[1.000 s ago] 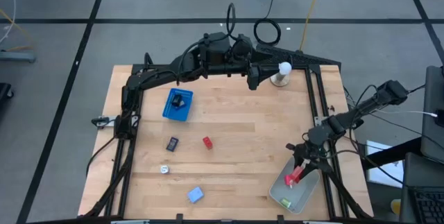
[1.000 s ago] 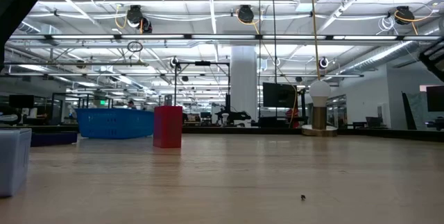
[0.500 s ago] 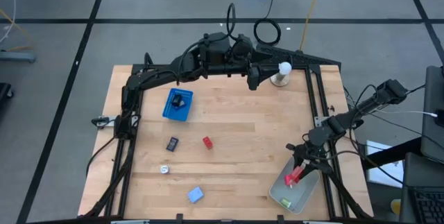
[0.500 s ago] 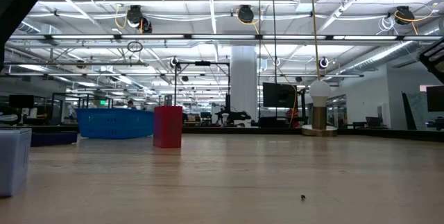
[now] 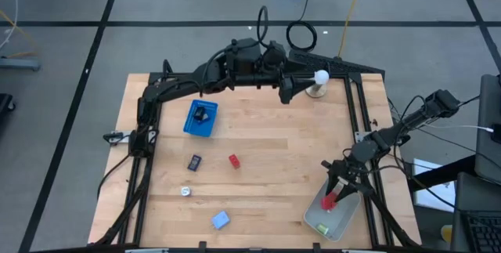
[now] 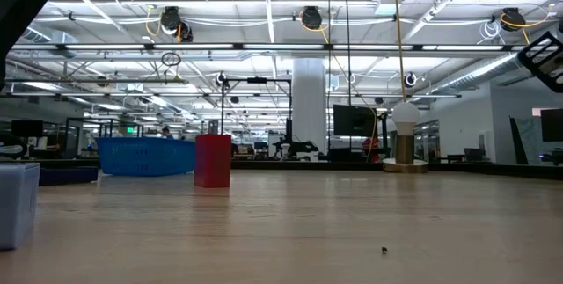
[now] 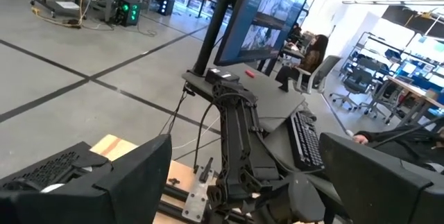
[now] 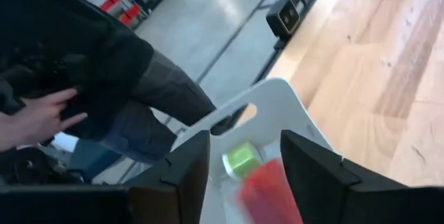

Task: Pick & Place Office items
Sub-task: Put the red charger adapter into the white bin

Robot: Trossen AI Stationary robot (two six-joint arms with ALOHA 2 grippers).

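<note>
My right gripper [image 5: 338, 190] [image 8: 244, 144] hangs open over the translucent tray [image 5: 338, 223] [image 8: 277, 106] at the table's near right corner. A red block [image 5: 329, 200] [image 8: 270, 191] is in the tray just below the fingers, beside a green piece [image 8: 241, 160]. My left gripper [image 5: 283, 92] [image 7: 244, 148] waits open and level above the table's far edge, next to the white knob-topped stand [image 5: 318, 81]. A second red block [image 5: 233, 160], a black piece [image 5: 194, 161], a silvery-white piece [image 5: 186, 191] and a blue piece [image 5: 220, 220] lie on the table.
A blue basket [image 5: 200, 118] holding a black clip stands at the far left. In the right wrist view a person's hand [image 8: 41, 116] and dark clothes show beyond the table's edge near the tray. Bare wood [image 5: 282, 167] lies between the loose pieces and the tray.
My right gripper has opened and risen a little over the tray. The red block that was between its fingers has dropped from them into the tray.
</note>
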